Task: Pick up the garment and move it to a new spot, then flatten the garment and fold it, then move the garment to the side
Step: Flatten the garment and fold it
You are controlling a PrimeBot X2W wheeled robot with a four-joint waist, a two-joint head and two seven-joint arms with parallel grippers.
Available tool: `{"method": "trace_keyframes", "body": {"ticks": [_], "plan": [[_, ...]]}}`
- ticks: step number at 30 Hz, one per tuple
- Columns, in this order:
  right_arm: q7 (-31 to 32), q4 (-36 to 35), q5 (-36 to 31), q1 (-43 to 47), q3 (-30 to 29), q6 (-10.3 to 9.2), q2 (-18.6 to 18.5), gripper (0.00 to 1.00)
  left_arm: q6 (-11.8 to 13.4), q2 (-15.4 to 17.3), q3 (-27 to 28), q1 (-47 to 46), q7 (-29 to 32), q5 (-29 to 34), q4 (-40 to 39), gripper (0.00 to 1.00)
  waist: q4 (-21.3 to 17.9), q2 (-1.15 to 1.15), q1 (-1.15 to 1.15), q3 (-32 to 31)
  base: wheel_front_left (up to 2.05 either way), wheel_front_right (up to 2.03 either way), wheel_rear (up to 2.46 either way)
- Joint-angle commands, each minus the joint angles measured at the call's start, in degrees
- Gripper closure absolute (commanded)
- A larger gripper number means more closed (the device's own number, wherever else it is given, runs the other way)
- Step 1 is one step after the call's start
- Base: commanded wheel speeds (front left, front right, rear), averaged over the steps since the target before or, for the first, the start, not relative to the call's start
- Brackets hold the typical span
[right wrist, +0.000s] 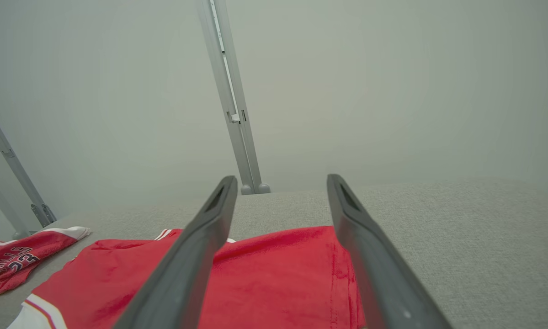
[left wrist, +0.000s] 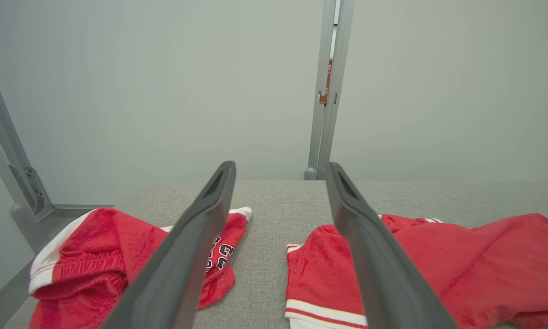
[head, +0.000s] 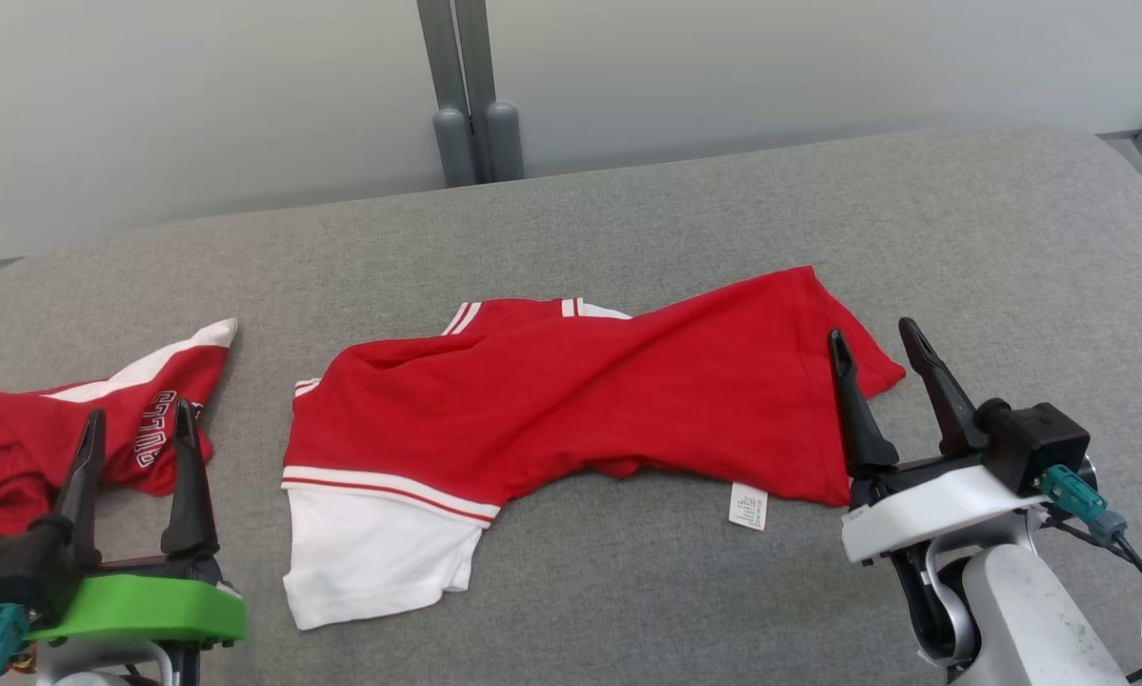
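A red garment (head: 580, 400) with a white sleeve and striped trim lies crumpled across the middle of the grey padded table (head: 628, 219); it also appears in the wrist views (left wrist: 461, 256) (right wrist: 274, 269). A second red garment (head: 18, 438) with white trim and black-and-white lettering lies bunched at the table's left edge (left wrist: 95, 246) (right wrist: 18, 256). My left gripper (head: 140, 416) (left wrist: 280, 165) stands open above that bunched garment's right end, with nothing between its fingers. Over the middle garment's right hem, my right gripper (head: 872, 333) (right wrist: 281, 178) is open and holds nothing.
A white care label (head: 748, 505) sticks out from the middle garment's near edge. Grey posts (head: 470, 105) stand against the pale wall behind the table. Bare grey table lies to the right (head: 1009, 248) and along the back.
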Motion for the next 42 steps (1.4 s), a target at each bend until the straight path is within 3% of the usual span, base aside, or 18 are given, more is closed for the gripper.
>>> {"method": "trace_keyframes", "body": {"ticks": [1, 9, 16, 26, 38, 42], "plan": [[-0.17, -0.41, -0.37, 0.63, -0.10, 0.03, -0.22, 0.00, -0.45, -1.69, 0.81, 1.02, -0.36, 1.33, -0.07, 0.00, 0.34, 0.00, 0.00, -0.51, 0.00, 0.00, 0.00], [-0.17, -0.39, -0.43, 1.54, 0.84, 0.03, -0.79, 0.00, -3.90, -9.08, 6.62, 3.10, -0.38, 9.18, 0.29, 0.00, 0.00, 0.00, 0.00, -1.44, 0.00, 0.00, 0.00], [-0.17, -0.54, -0.39, 1.94, 0.79, 0.03, -1.10, 0.00, -7.78, -12.81, 10.05, 4.11, -0.39, 12.42, 2.13, 0.00, -0.33, 0.00, 0.00, -1.74, 0.00, 0.00, 0.00], [-0.17, -0.47, -0.38, 1.61, 0.74, 0.03, -1.25, 0.00, -11.67, -16.05, 13.43, 3.65, -0.39, 15.45, 3.65, 0.00, -0.44, 0.00, 0.00, -1.83, 0.00, 0.00, 0.00], [-0.17, -0.27, -0.99, 1.73, -0.07, 0.03, -1.90, 0.00, -14.36, -18.55, 16.76, 3.81, -0.40, 18.60, 4.01, 0.00, -0.96, 0.00, 0.00, -1.90, 0.00, 0.00, 0.00], [-0.17, 0.03, -1.58, 1.64, -1.11, 0.03, -2.65, 0.00, -15.91, -18.79, 15.74, 4.91, 1.09, 17.25, 6.73, 0.00, -0.94, 0.00, 0.00, -1.86, 0.00, 0.00, 0.00]]}}
